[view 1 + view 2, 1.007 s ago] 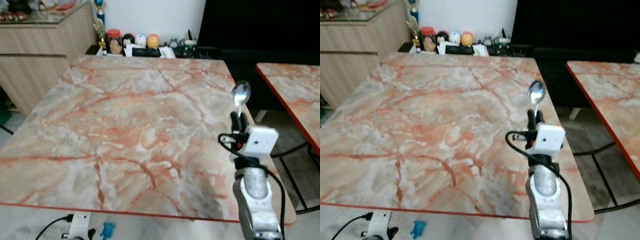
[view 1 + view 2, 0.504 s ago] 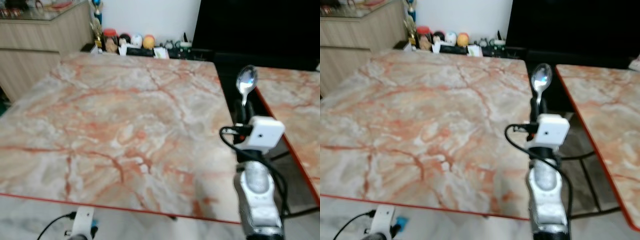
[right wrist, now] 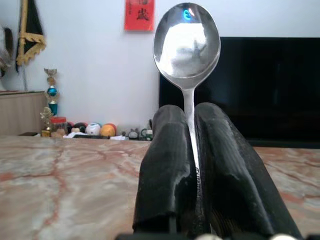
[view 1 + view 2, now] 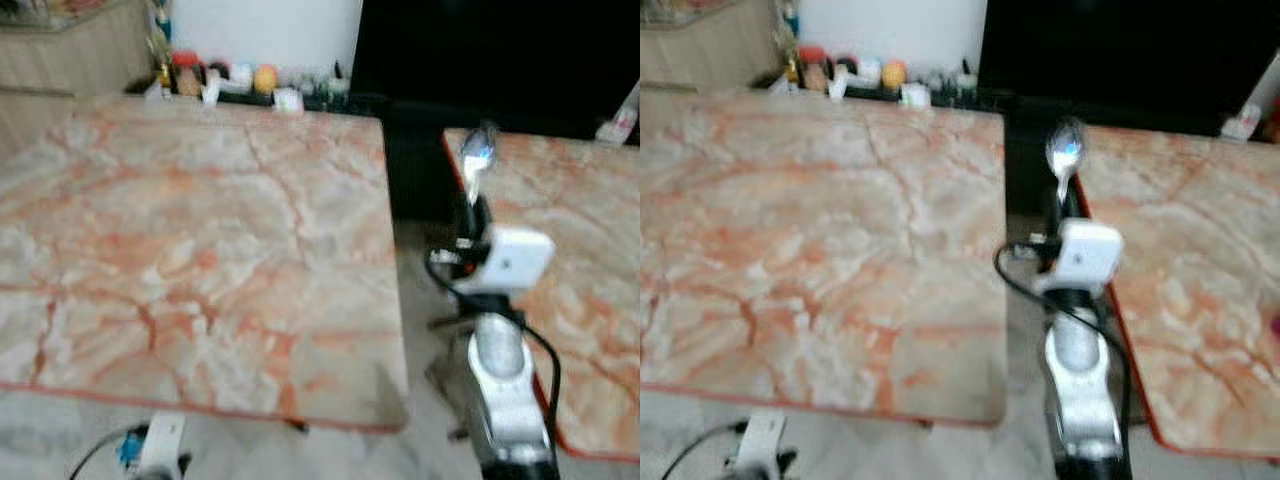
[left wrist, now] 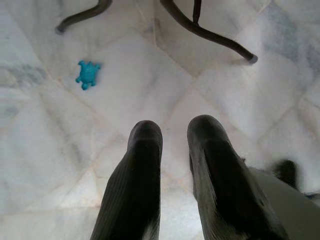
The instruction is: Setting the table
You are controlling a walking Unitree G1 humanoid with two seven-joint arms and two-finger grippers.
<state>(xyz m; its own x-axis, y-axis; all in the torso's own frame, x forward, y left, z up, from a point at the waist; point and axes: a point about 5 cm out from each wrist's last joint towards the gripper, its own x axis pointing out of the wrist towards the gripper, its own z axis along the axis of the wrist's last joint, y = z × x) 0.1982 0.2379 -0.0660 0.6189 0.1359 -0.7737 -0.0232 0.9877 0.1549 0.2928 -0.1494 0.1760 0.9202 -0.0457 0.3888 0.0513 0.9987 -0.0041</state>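
**Right gripper pinching a spoon between two marble tables**

Left eye view: blurred. We see the right gripper [image 4: 470, 215] raised, holding a spoon [image 4: 477, 158] upright, bowl on top, over the gap between the near marble table [image 4: 190, 230] and a second marble table [image 4: 590, 260] on the right. Small jars and balls [image 4: 215, 78] line the far edge of the near table, too blurred to name.

Right eye view: same scene; the black TV screen [image 4: 1120, 50] stands behind the second table.

Left wrist view: we see the left gripper [image 5: 172, 142] hanging over the tiled floor [image 5: 45, 150], fingers slightly apart, holding nothing. A small blue toy [image 5: 87, 74] lies near the table legs [image 5: 210, 35].

Right wrist view: fingers [image 3: 167, 165] pressed on the spoon's handle; a red wall sign [image 3: 138, 14] and a trophy [image 3: 52, 97] show here.
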